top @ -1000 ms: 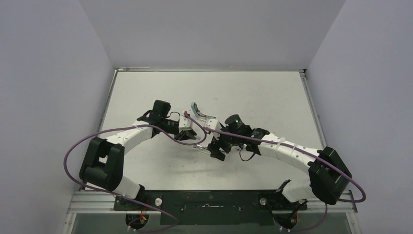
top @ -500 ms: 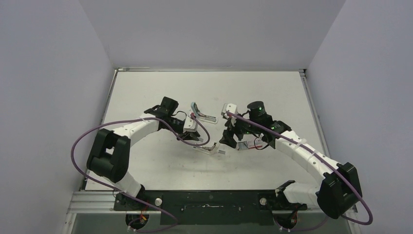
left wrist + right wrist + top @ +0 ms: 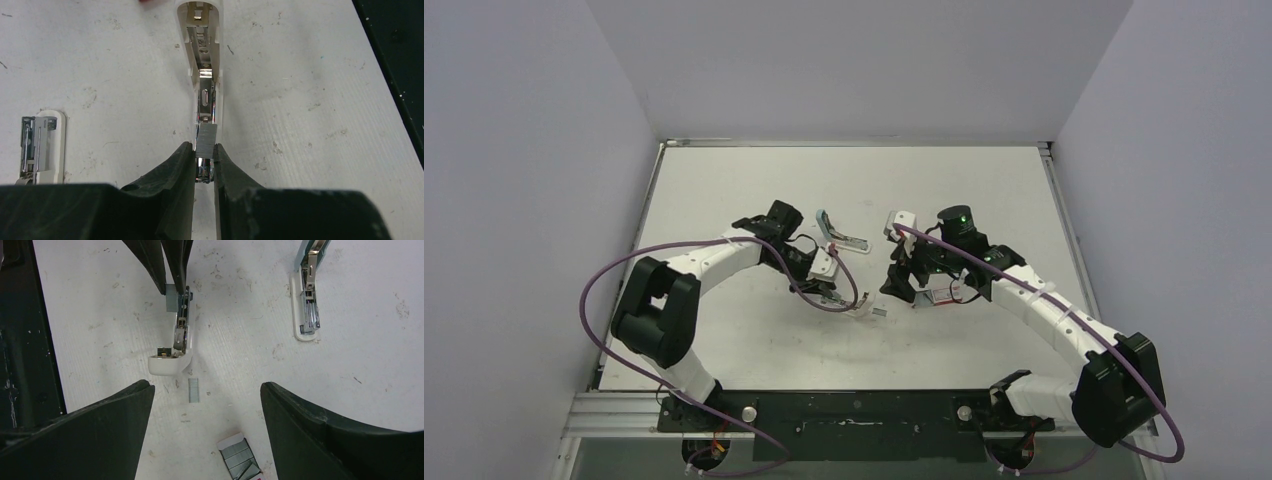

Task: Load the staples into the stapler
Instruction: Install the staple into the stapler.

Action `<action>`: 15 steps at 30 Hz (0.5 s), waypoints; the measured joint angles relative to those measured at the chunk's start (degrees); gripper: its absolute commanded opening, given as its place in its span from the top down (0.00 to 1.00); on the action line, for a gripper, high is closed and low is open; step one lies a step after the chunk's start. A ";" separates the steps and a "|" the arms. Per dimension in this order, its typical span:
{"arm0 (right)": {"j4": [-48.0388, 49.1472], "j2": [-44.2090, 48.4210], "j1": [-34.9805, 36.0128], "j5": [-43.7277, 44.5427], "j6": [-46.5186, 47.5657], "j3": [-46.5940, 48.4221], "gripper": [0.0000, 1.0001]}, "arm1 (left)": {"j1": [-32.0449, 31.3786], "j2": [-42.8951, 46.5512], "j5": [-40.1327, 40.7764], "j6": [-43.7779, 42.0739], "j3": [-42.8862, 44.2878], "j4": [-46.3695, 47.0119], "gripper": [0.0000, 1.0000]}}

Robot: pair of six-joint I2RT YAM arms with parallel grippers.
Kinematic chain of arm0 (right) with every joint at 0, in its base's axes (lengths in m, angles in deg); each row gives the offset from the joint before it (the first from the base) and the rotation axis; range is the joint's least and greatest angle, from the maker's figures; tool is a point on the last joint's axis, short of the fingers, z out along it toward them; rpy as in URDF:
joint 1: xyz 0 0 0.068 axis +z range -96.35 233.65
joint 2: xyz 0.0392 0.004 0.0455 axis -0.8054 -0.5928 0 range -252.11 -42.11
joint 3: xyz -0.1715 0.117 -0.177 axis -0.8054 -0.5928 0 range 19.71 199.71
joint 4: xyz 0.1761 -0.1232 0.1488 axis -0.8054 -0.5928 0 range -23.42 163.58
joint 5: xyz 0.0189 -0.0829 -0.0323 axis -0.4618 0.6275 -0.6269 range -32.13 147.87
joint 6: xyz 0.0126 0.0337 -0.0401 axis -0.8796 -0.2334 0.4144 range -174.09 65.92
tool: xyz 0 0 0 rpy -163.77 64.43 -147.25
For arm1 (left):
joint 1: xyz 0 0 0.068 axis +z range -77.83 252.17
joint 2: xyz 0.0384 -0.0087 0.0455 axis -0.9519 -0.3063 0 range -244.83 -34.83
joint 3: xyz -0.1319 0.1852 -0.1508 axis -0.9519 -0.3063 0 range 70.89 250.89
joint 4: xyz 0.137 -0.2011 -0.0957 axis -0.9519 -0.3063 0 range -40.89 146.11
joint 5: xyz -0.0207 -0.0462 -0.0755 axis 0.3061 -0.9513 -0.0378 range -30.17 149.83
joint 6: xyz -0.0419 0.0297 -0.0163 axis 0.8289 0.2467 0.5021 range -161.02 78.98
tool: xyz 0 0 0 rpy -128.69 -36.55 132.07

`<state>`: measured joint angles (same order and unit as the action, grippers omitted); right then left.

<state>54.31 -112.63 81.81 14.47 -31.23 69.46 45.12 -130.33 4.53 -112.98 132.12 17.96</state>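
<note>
Above the open stapler (image 3: 202, 50), the left gripper (image 3: 204, 152) pinched the staples (image 3: 205, 139) over its channel; the right gripper (image 3: 205, 387) stood wide apart, empty.

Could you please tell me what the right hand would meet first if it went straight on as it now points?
Most likely the loose staple strip on the table, seen midway between the right hand's open fingers; depth is unclear.
</note>
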 measured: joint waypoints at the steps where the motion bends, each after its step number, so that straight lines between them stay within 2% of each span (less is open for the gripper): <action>1: -0.15 -0.11 0.00 -0.11 0.13 0.00 0.21 | -0.26 0.00 0.74 -0.28 0.00 -0.17 1.00; 15: -0.98 -0.96 0.00 -1.01 0.70 0.07 0.21 | -2.23 -2.23 8.17 -0.42 2.75 -1.20 1.00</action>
<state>53.33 -113.59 81.81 13.46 -30.53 69.53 42.89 -132.56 12.70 -113.40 134.87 16.76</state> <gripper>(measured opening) 0.794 0.152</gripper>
